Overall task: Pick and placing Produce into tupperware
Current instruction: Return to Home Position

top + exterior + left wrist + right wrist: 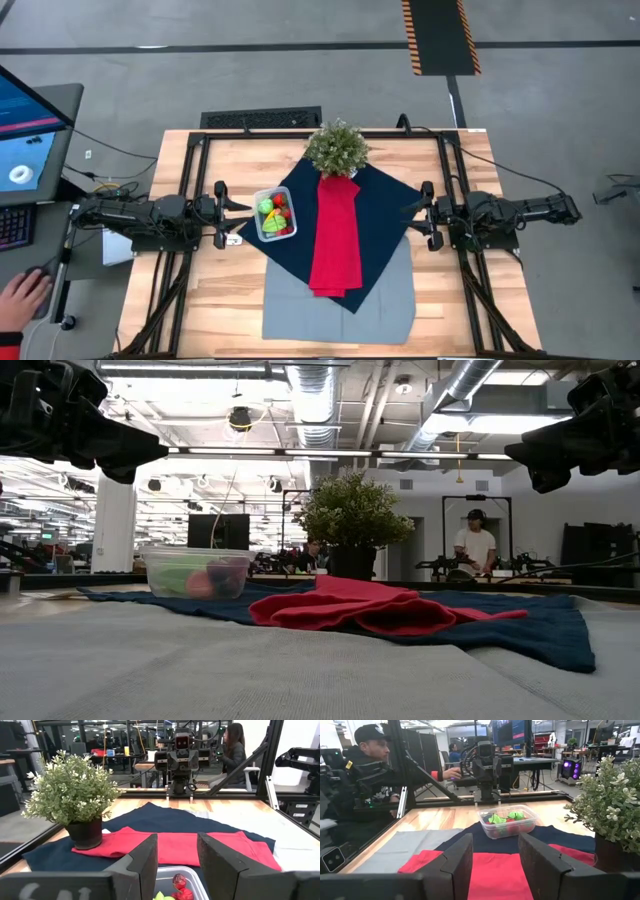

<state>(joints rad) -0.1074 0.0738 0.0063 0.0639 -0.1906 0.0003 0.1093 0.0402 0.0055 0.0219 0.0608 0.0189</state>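
- showing the small clear rounded plastic tupperware (258, 224) on the dark navy cloth (385, 215), just beside the long red cloth strip (335, 240), with the small toy produce (272, 213) heaped inside.
- showing the left gripper (238, 210) near the tub at the table's left edge, jaws parted and empty; risking a nudge of the tub on any low swing.
- showing the right gripper (412, 214) well apart at the right edge, jaws likewise parted and empty; posing little risk.
- judging the heap loose: liable to spill over the rim on a bump or a tug at the cloth.
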